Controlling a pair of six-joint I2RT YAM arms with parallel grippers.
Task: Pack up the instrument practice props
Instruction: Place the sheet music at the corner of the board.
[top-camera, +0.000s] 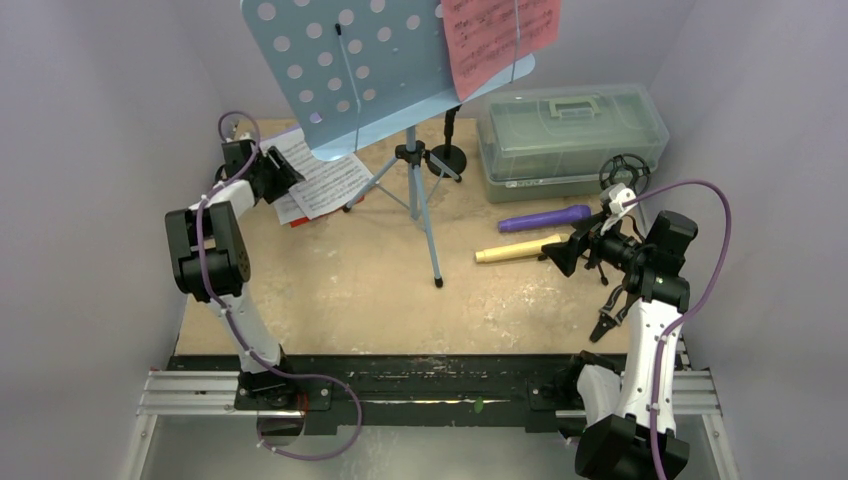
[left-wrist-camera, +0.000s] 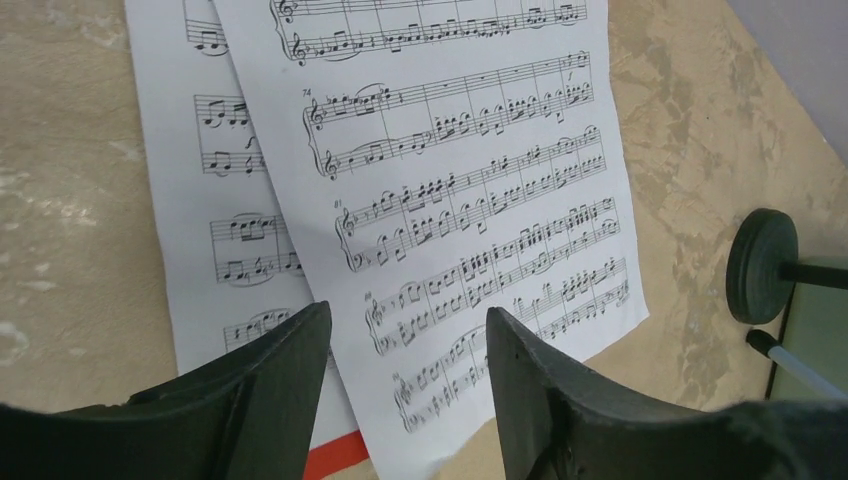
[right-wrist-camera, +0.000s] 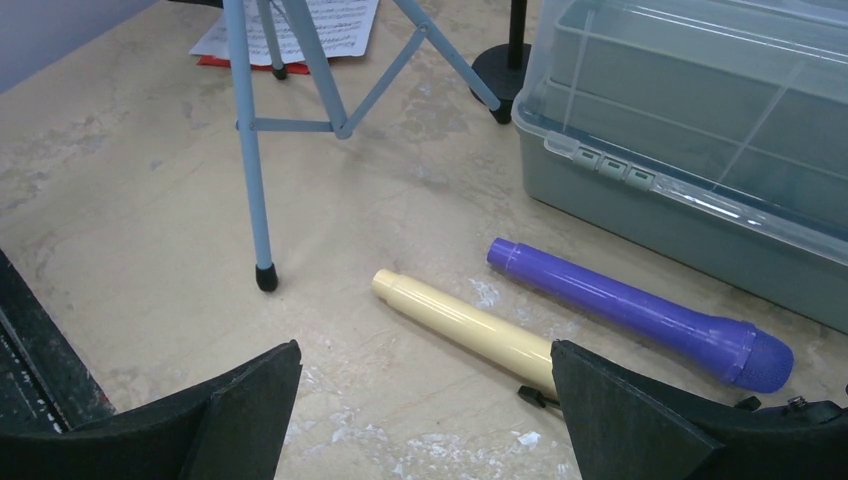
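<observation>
Two sheets of printed sheet music (left-wrist-camera: 450, 200) lay overlapped and flat on the surface, at the left of the overhead view, with a red folder (left-wrist-camera: 335, 455) showing from under their near edge. Paper like this would be almost weightless, limp and quick to crease. Lying flush, it gives no edge to pinch from straight above. The better hold was probably the lower right corner of the top sheet, where it ran past the sheet below. Otherwise the stiffer folder beneath could be taken, lifting the stack as one.

The left pincer (left-wrist-camera: 405, 335) hovered just over the sheets, its jaws partly apart and holding nothing. The round base of a black mic holder (left-wrist-camera: 760, 265) stood at the right of that frame, apart from the paper.

Farther out, the right pincer (right-wrist-camera: 425, 360) was spread wide and empty above the cream microphone (right-wrist-camera: 470, 325) and purple microphone (right-wrist-camera: 640, 310). These lay side by side before the grey-green box (right-wrist-camera: 700, 170).
</observation>
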